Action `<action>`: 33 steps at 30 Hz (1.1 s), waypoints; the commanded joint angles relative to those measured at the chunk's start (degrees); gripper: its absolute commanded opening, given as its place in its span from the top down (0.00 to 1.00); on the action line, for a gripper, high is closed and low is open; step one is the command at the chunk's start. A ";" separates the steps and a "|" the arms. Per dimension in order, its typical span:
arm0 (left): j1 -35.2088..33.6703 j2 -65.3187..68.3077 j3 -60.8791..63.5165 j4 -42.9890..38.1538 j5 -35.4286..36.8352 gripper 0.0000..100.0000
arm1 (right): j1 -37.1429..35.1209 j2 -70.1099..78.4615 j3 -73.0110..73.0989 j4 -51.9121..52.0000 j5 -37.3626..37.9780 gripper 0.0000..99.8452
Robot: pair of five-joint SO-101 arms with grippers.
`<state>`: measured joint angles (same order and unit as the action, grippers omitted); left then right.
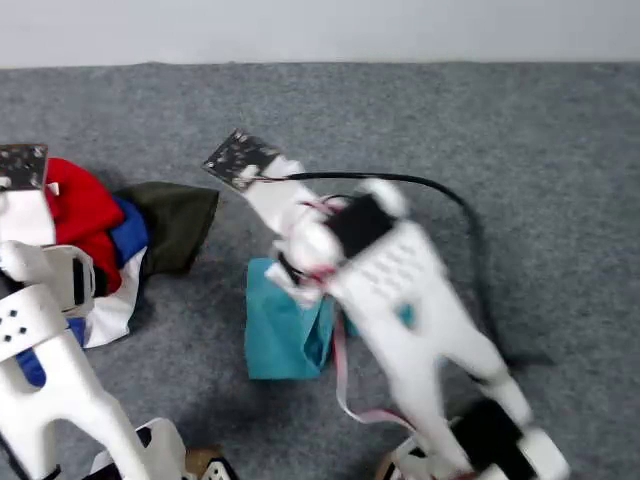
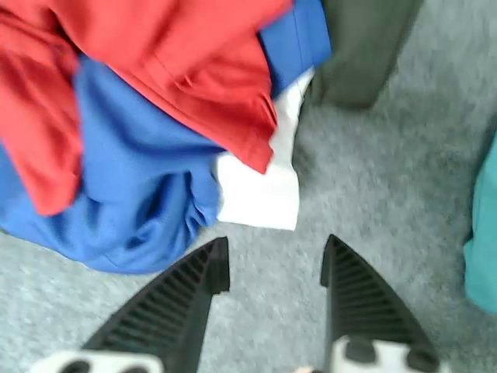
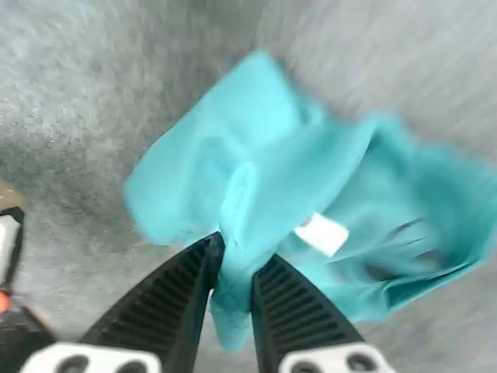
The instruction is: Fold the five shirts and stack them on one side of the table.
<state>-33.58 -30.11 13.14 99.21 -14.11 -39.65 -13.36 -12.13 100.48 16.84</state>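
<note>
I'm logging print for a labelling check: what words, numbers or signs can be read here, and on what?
No text is readable in any view.
Small white tag on the crumpled teal cloth shirt: too blurred to read.
Dark speckled plate on the white arm above that shirt: no legible marks.

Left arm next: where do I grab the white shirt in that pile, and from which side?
Grip the white shirt by its free corner, which pokes out from under the red shirt beside the blue shirt. Come from the bare table side, where the open left claw faces it; elsewhere the other shirts lie over it, so a pinch would probably catch them too.
</note>
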 commanded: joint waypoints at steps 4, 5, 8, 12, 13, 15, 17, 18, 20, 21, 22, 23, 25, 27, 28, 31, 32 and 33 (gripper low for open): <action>2.46 -1.93 -8.22 0.35 0.62 0.79 | 10.24 -17.80 0.00 2.42 7.03 0.99; 3.78 -1.93 -8.75 0.35 0.62 0.79 | 12.53 -19.21 0.88 2.42 8.00 0.99; 9.76 -1.93 -9.54 0.35 0.70 0.79 | 18.95 -23.60 6.86 2.42 12.04 0.99; 18.55 -1.85 -9.54 0.35 5.27 0.79 | 26.77 -32.22 16.26 2.42 17.05 0.99; 20.84 -1.85 -9.54 0.35 5.98 0.79 | 28.70 -34.77 18.46 2.42 18.90 0.99; 25.14 -1.85 -9.54 0.26 6.33 0.79 | 33.36 -39.60 22.24 2.42 22.33 0.99; 28.92 -1.76 -9.54 0.18 6.33 0.79 | 39.16 -43.65 25.32 2.42 26.64 0.99; 30.59 -1.58 -9.54 0.09 6.33 0.79 | 42.68 -45.23 26.64 2.24 28.66 0.99; 33.58 -1.41 -9.54 -0.09 6.33 0.79 | 49.45 -47.52 28.31 1.89 31.91 0.99; 34.99 -1.41 -9.54 -0.09 6.33 0.79 | 52.62 -48.04 28.48 1.63 33.32 0.99; 36.31 -1.41 -9.54 -0.09 6.33 0.79 | 55.60 -48.40 28.66 1.01 34.46 0.99; 37.45 -1.41 -9.54 -0.18 6.33 0.79 | 58.59 -48.40 28.75 -0.04 35.34 0.99; 39.21 -1.41 -9.54 -0.97 6.33 0.79 | 63.52 -48.40 28.75 -2.77 36.31 0.99; 40.35 -1.41 -9.54 -2.46 6.33 0.79 | 66.86 -48.40 28.84 -6.37 36.04 0.99; 40.70 -1.41 -9.54 -3.43 6.33 0.79 | 67.82 -48.40 28.92 -8.04 35.96 0.99; 41.67 -1.41 -9.45 -7.38 6.33 0.79 | 69.58 -48.48 29.45 -12.26 32.79 0.99; 42.02 -1.41 -9.27 -8.97 6.33 0.79 | 69.76 -48.48 29.45 -12.88 30.51 0.99; 42.55 -1.32 -9.10 -10.64 6.42 0.79 | 69.67 -48.48 29.45 -12.79 28.57 0.99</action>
<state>7.65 -30.11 5.67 93.32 -8.31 28.66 -61.98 17.76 90.02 49.98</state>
